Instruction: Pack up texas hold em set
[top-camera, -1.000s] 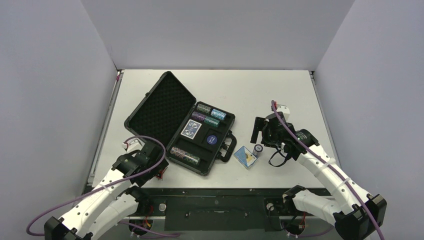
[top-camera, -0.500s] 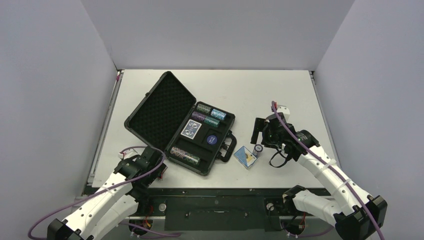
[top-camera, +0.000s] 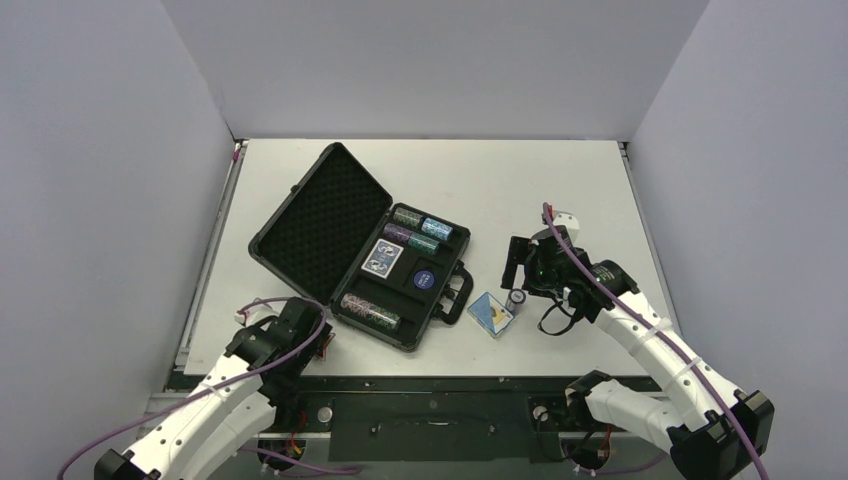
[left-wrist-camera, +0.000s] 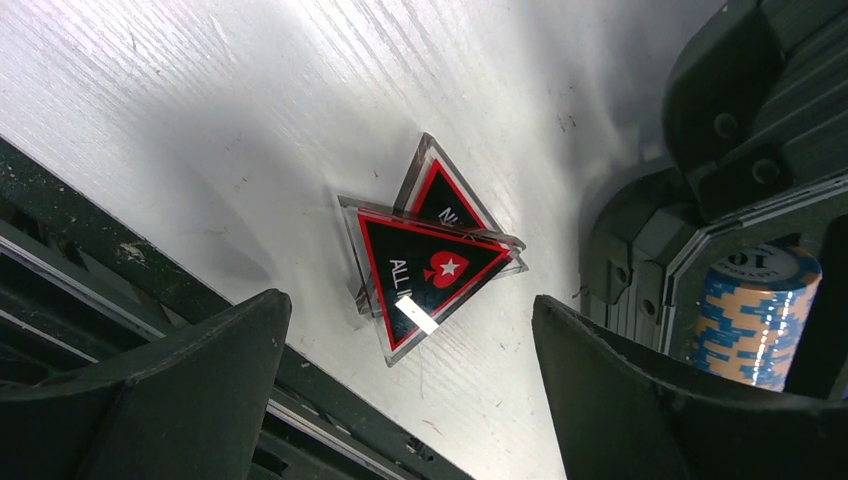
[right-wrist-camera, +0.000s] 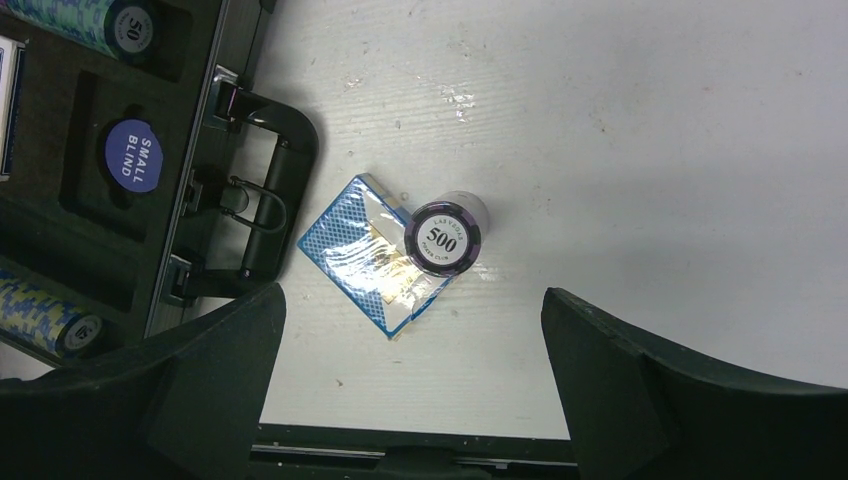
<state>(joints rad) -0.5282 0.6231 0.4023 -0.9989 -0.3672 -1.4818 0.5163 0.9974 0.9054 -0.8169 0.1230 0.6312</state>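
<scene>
White table (top-camera: 540, 180), case (top-camera: 325, 205) open and mostly packed. Beside its handle a blue deck (right-wrist-camera: 375, 255) and chip roll (right-wrist-camera: 444, 238) lie unpacked under my wide-open right gripper (right-wrist-camera: 412, 298). Off its near corner the triangles (left-wrist-camera: 430, 265) sit between my left gripper (left-wrist-camera: 408, 303)'s spread jaws.

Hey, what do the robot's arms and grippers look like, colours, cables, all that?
The left arm and right arm are built alike: rounded white links joined by black joints, with black bases and black wrists. A thin purple cable runs along each arm, looping loose near the wrist. The fingers are broad, matte black wedges with no markings visible.
</scene>
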